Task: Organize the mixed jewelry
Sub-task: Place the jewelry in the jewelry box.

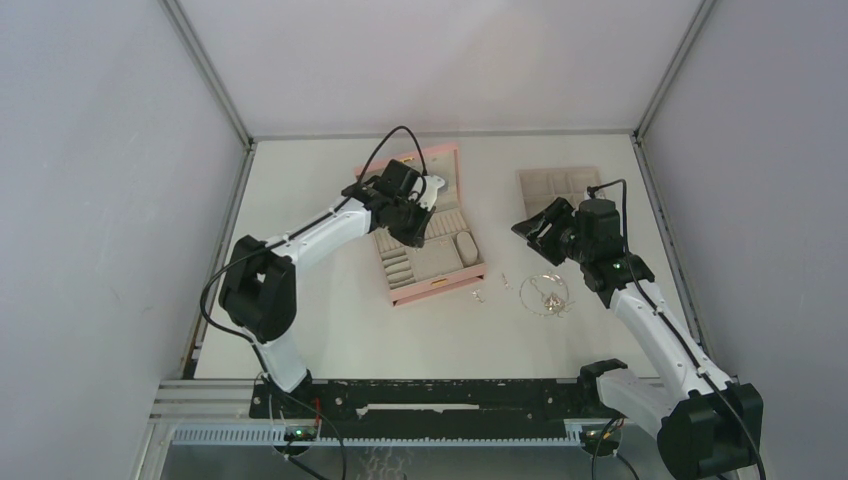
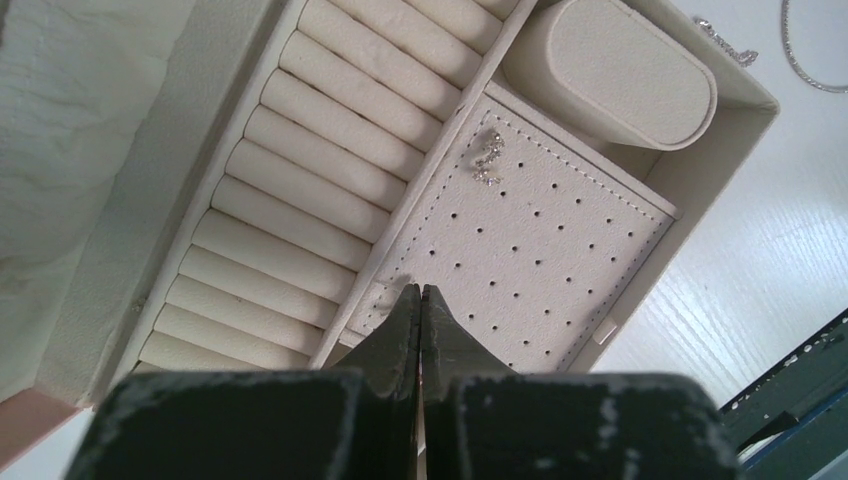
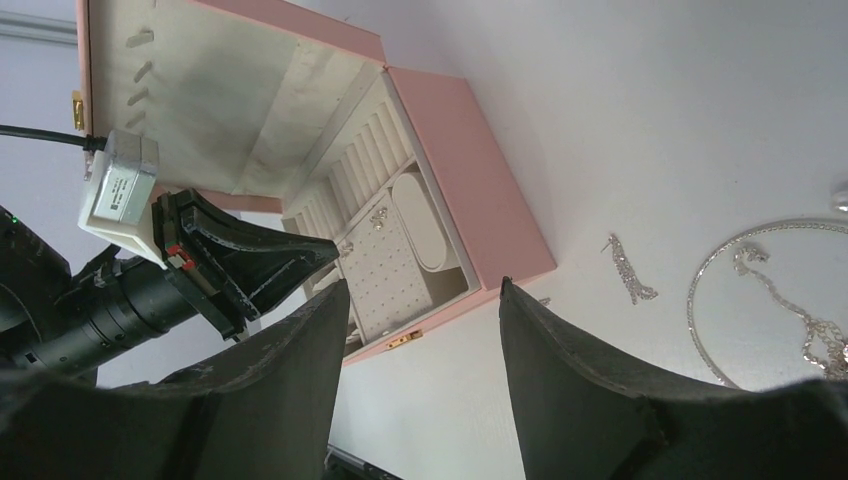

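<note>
One earring (image 2: 488, 160) sits in the box (image 3: 470, 180), while the necklace (image 1: 545, 293) and loose bits (image 1: 478, 295) wait on the tabletop (image 1: 350, 330); left gripper (image 2: 421, 296) closed on another earring, right gripper (image 3: 422, 292) open.

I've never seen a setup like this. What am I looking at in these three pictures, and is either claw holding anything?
Two robot arms are bolted to a table edge. The wide picture looks down from above; the other two come from cameras on each wrist. On the table: an open pink box, a beige tray, a silver necklace and small loose earrings. The left gripper is shut above the box's perforated pad, where one earring sits; another shows at its fingertips. The right gripper is open and empty.
</note>
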Tool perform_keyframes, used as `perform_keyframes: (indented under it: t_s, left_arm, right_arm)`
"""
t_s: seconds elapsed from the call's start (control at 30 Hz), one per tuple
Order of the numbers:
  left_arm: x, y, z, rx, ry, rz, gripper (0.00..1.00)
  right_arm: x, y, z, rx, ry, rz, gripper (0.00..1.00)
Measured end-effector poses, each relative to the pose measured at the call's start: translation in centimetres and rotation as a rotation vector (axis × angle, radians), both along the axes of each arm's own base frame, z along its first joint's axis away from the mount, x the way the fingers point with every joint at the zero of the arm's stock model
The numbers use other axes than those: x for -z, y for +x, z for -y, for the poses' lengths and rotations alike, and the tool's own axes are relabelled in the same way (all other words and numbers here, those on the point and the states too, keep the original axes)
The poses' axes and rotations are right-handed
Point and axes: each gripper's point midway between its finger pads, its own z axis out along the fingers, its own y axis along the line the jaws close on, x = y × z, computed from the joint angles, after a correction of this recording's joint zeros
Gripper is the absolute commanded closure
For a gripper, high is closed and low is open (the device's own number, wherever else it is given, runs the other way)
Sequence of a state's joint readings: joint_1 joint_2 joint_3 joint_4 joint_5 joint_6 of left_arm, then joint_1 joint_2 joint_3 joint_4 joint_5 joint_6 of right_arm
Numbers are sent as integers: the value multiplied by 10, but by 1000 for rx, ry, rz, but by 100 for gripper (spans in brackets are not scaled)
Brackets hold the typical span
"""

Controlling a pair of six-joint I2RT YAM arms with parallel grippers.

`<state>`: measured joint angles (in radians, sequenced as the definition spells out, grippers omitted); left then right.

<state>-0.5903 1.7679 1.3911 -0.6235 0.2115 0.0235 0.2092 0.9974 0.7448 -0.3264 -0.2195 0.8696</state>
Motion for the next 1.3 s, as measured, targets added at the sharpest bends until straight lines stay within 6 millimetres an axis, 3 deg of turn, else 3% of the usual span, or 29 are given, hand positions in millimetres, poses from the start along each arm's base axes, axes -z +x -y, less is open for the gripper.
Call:
perform_keyframes:
  t_s: [1.3]
  left_arm:
    - [14,0,-6,-16,43,-24,100]
  right_arm:
    - [1,1,1,7,3,-5,35]
